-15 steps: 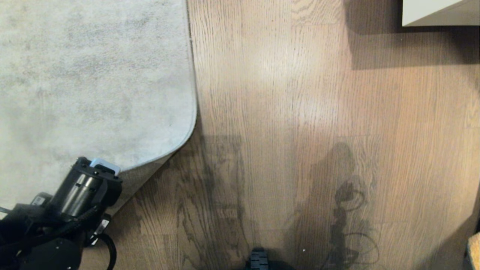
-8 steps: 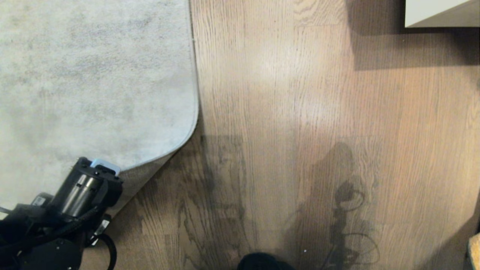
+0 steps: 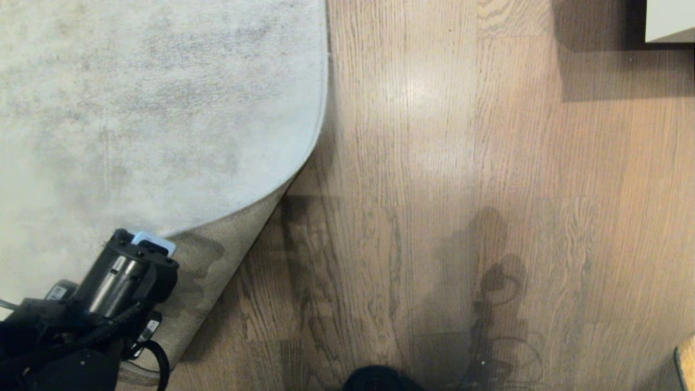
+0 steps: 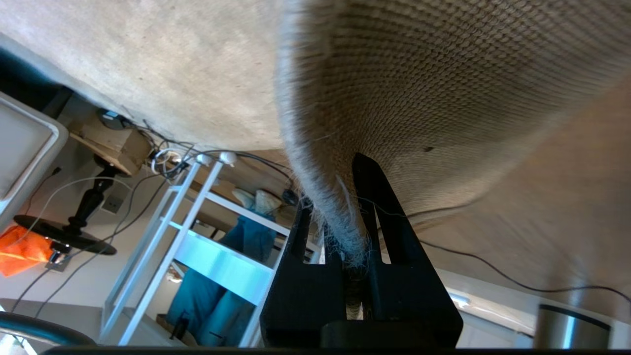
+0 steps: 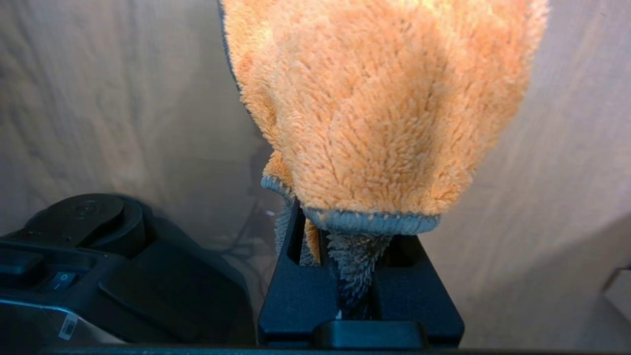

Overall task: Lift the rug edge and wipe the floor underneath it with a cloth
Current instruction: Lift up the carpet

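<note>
1. Against the head view of a second ago, we see the whole scene shifted to the right, so the camera has moved; beyond that, more of the tan backing shows under the lifted rug edge (image 3: 228,255), and the curl reaches further down toward the robot
2. Our left gripper (image 4: 345,236) is clamped on the rug edge (image 4: 335,207) – pile on one side, woven backing on the other – and holds it up off the floor (image 3: 461,163) at the lower left of the head view
3. Our right gripper (image 5: 345,256) is closed on the cloth (image 5: 384,108), which hangs fluffy and orange from its fingers over bare planks, outside the head view
4. We count one rug, one cloth, two grippers – each gripping one thing
</note>
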Available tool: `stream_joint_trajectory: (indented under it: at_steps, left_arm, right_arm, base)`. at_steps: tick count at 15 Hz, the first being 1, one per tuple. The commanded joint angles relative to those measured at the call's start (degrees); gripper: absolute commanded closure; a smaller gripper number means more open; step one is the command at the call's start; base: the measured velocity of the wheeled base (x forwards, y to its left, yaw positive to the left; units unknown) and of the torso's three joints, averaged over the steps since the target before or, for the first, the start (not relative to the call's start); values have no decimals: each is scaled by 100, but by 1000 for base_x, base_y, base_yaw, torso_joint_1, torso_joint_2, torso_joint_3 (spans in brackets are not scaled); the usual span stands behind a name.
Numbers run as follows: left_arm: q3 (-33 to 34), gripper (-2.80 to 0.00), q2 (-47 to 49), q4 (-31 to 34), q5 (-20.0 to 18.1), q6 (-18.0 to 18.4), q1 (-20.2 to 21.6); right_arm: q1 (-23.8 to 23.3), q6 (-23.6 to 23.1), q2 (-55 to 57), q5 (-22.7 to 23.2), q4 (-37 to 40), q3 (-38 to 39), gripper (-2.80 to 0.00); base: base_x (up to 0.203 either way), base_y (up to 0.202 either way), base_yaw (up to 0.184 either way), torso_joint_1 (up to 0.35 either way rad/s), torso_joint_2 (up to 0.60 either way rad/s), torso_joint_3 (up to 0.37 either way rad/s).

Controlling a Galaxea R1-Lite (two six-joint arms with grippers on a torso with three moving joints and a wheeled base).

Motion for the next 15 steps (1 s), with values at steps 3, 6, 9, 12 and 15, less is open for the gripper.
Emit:
stream_joint_trajectory:
  at_steps: [3, 6, 9, 12, 15]
  left_arm:
    - [4, 0, 11, 9, 33, 4, 8]
    - [-27, 0, 20, 9, 41, 17, 9]
    - [-63, 0, 13, 9, 41, 35, 9]
    - [-167, 0, 29, 9, -32, 25, -9]
    - [-332, 0, 77, 9, -534, -2, -35]
  right_arm:
    - [0, -8, 7, 6, 3, -1, 0]
    - [0, -8, 7, 6, 3, -1, 0]
    - [0, -8, 7, 6, 3, -1, 0]
    - [0, -8, 7, 6, 3, -1, 0]
    - [0, -8, 7, 6, 3, -1, 0]
  base:
    - [0, 192, -2, 2, 1, 1]
    - [0, 189, -3, 2, 0, 2]
    - [0, 85, 0, 2, 0, 2]
    - [0, 0, 0, 0, 0, 0]
    - [0, 0, 0, 0, 0, 0]
